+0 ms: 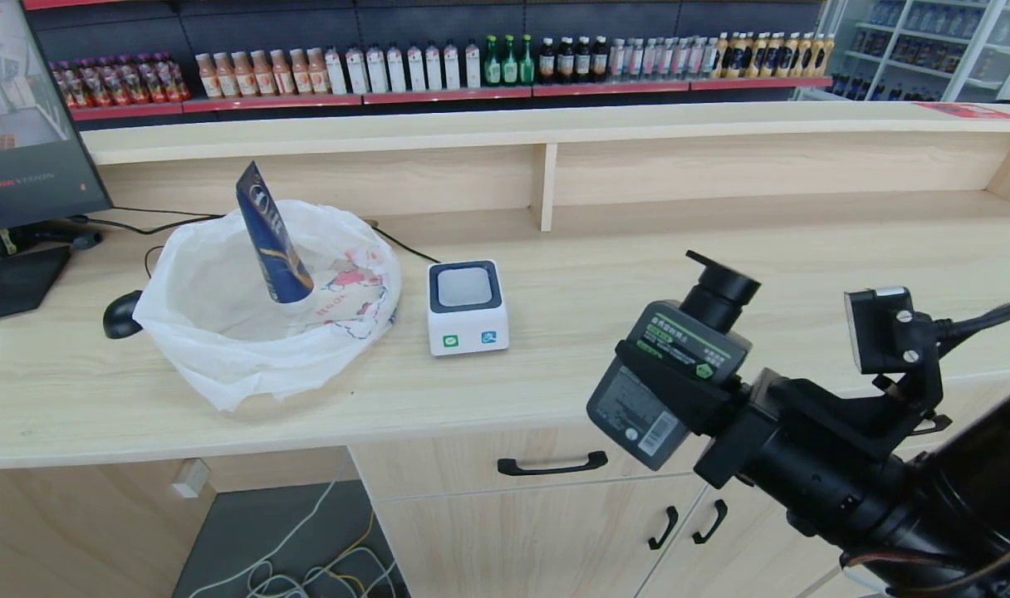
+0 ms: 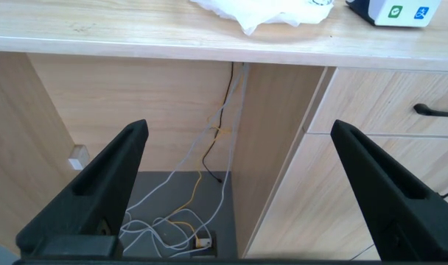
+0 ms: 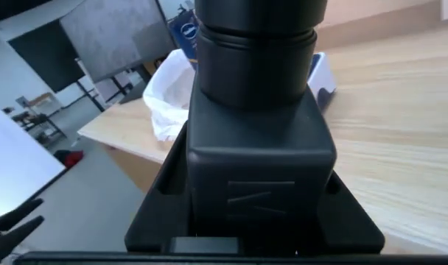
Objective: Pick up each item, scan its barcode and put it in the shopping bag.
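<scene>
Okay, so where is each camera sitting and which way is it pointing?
Head view: high on the robot, looking down at the counter, shopping bag and scanner; the right arm shows, its right gripper shut on a dark bottle.
Left wrist view: just above counter height, facing the cabinet and cables; the open left gripper frames it.
Right wrist view: behind the bottle, facing along it over the counter.
Shared: all three show the shopping bag and scanner.
</scene>
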Tool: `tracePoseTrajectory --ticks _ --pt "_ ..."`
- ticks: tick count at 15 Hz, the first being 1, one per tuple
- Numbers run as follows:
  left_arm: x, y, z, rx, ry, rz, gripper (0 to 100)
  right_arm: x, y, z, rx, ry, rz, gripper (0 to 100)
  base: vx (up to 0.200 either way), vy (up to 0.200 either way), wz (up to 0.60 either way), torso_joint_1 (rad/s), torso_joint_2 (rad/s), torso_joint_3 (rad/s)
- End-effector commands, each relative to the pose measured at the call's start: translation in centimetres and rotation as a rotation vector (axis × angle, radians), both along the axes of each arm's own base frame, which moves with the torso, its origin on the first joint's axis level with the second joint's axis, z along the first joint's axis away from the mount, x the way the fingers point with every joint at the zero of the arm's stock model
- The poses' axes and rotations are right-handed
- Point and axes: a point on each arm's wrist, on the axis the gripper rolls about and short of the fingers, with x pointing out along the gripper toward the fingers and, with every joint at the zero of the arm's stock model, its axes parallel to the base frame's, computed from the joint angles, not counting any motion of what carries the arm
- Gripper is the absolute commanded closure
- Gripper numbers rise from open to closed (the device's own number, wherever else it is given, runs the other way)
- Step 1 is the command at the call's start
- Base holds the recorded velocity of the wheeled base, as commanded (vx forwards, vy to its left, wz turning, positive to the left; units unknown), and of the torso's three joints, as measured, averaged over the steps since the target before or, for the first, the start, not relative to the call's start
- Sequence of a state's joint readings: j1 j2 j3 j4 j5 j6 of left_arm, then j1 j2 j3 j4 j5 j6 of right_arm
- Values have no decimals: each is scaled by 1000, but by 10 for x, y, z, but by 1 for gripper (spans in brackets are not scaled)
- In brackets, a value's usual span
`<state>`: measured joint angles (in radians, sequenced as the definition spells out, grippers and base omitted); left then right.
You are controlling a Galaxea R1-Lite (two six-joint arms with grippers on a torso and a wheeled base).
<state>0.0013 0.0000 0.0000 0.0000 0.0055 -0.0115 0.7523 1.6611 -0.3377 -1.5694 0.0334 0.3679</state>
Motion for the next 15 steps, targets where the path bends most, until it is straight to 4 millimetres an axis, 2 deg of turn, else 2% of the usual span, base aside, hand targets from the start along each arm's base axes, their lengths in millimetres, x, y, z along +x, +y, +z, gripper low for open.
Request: tracePoseTrajectory --ticks 1,7,8,12,15 --pt "0 0 0 -1 0 1 0 -3 9 -3 24 37 47 100 0 0 0 0 0 0" --pt "0 0 0 1 0 1 0 -5 24 30 235 61 154 100 0 0 0 0 0 0" --pt "0 0 0 -1 0 1 0 -13 30 33 262 79 205 100 0 0 0 0 0 0" --pt "0 0 0 -1 0 1 0 -33 25 32 272 119 289 100 0 0 0 0 0 0" --pt "0 0 0 -1 0 1 0 -36 21 35 303 139 305 100 0 0 0 0 0 0"
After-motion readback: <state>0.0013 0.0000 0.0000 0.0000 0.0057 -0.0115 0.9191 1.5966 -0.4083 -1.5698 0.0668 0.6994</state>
